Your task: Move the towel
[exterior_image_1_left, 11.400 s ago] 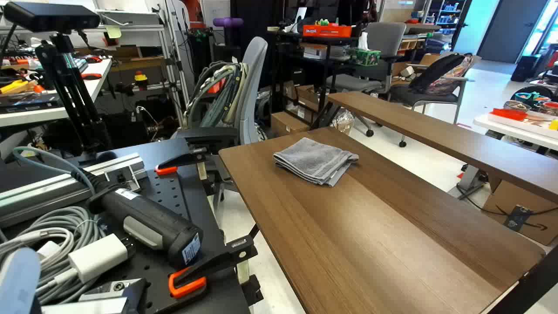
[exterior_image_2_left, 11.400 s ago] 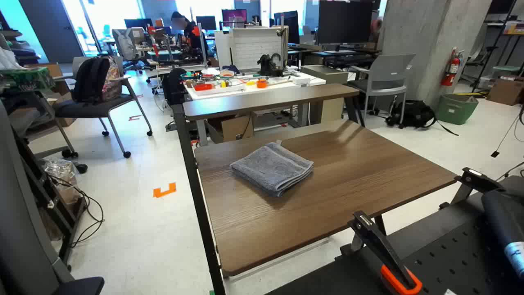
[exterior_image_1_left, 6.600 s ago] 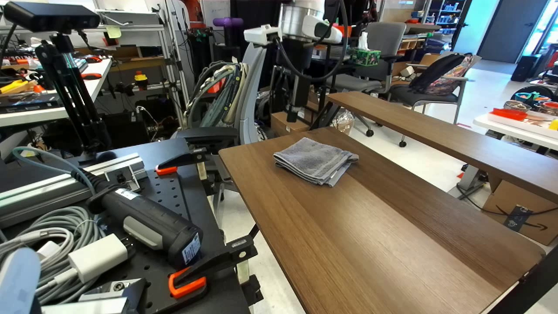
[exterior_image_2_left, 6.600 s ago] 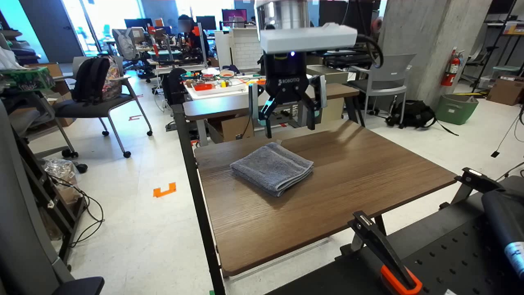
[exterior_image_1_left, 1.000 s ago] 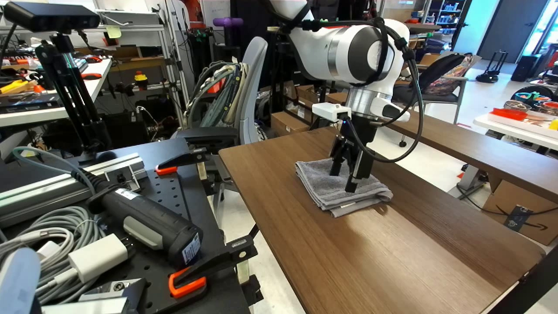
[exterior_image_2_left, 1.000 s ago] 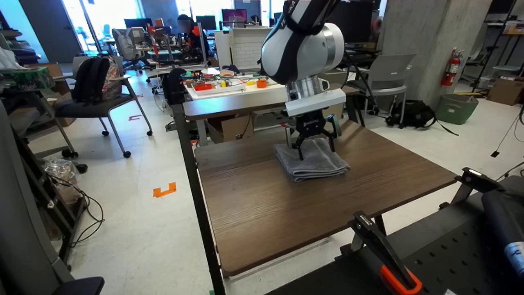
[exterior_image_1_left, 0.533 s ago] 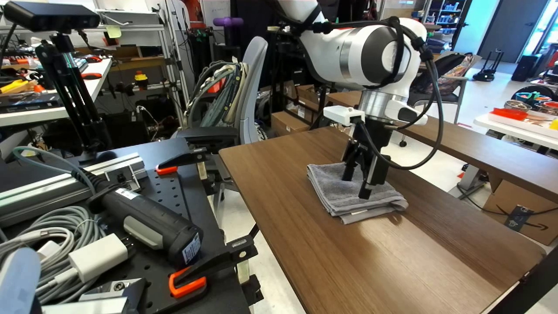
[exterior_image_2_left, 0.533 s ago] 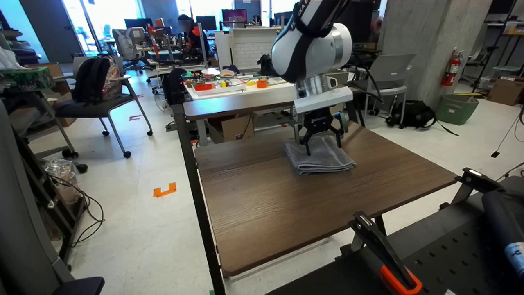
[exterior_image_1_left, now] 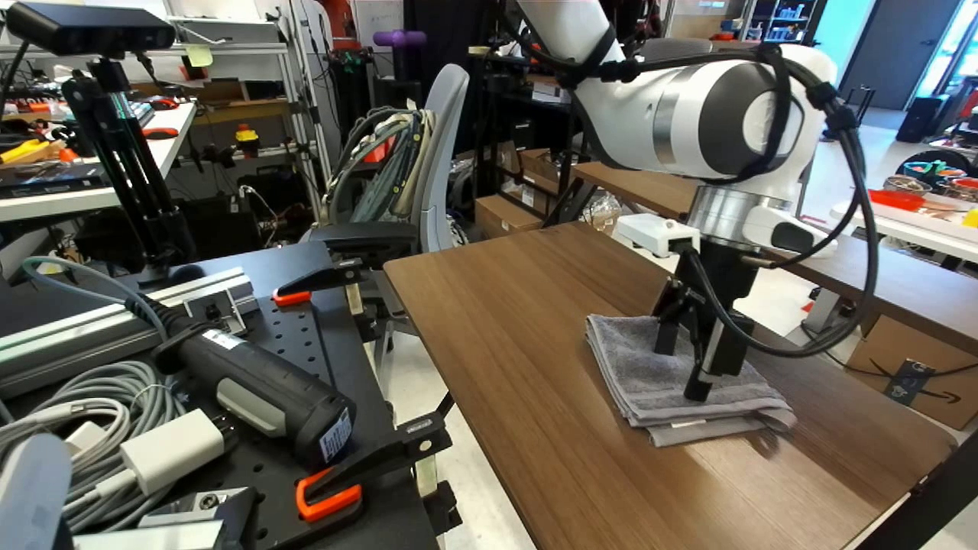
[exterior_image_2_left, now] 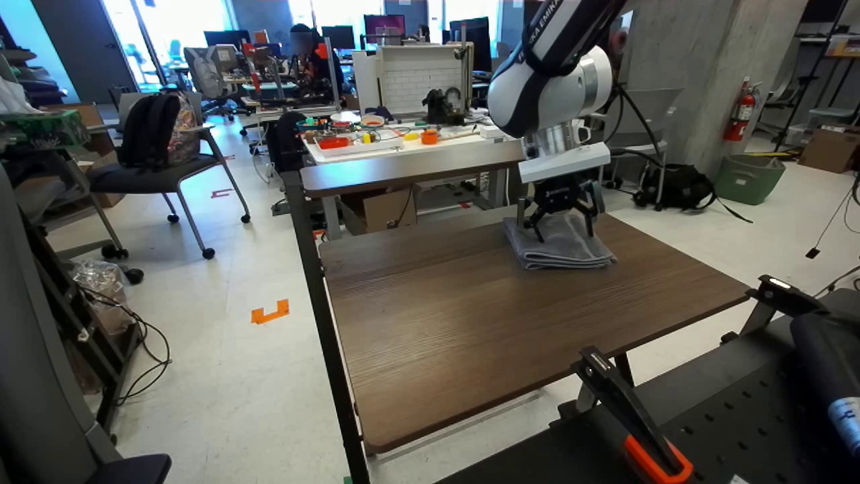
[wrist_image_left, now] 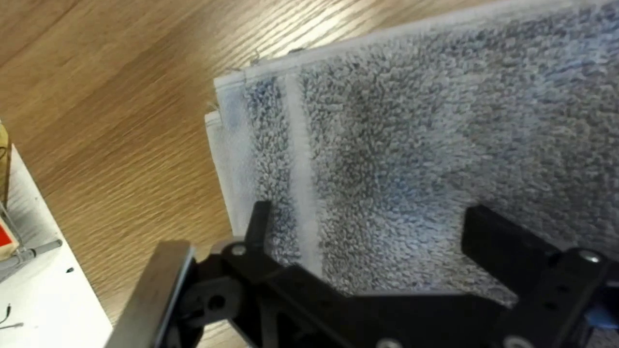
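The grey folded towel lies flat on the brown wooden table. It also shows in an exterior view near the table's far side. My gripper points down over the towel, and its fingertips appear to press on the top. In the wrist view the towel fills most of the picture. There the gripper stands wide open, its fingers apart with towel surface between them. No fold of cloth shows pinched. The gripper also shows in an exterior view. The exact contact under the fingertips is hidden.
A raised wooden shelf runs along the table's far side. A black workbench with orange-tipped clamps stands beside the table. A grey office chair is near the table's end. A dark post rises at one edge.
Over the last second the open gripper and the towel have slid together across the table, rightward in both exterior views. Several seconds ago the gripper hung in the air, apart from the towel.
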Available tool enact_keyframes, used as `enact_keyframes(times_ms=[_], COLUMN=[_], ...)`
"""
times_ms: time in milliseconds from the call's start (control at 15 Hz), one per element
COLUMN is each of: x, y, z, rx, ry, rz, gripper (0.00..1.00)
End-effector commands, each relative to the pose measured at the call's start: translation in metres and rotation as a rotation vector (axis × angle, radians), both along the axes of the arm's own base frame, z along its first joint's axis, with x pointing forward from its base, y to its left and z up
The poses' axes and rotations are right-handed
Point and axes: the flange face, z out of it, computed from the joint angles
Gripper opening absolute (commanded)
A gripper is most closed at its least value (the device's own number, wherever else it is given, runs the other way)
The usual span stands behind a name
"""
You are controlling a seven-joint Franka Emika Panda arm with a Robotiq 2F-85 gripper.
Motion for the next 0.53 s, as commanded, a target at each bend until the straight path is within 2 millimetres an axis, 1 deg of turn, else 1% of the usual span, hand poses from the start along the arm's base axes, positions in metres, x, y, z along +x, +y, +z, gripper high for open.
enact_keyframes(times_ms=[0, 67, 200, 333, 400, 467], x=[0.007, 0.009, 0.012, 0.012, 0.009, 0.005], y=[-0.026, -0.029, -0.028, -0.02, -0.015, -0.01], z=[-0.003, 0.003, 0.024, 0.051, 0.064, 0.07], rx=[0.01, 0.017, 0.034, 0.057, 0.062, 0.055], ry=[-0.004, -0.016, -0.082, -0.162, -0.189, -0.192], rz=[-0.065, -0.066, -0.048, -0.011, 0.011, 0.043], gripper=[1.0, 1.0, 1.0, 1.0, 1.0, 1.0])
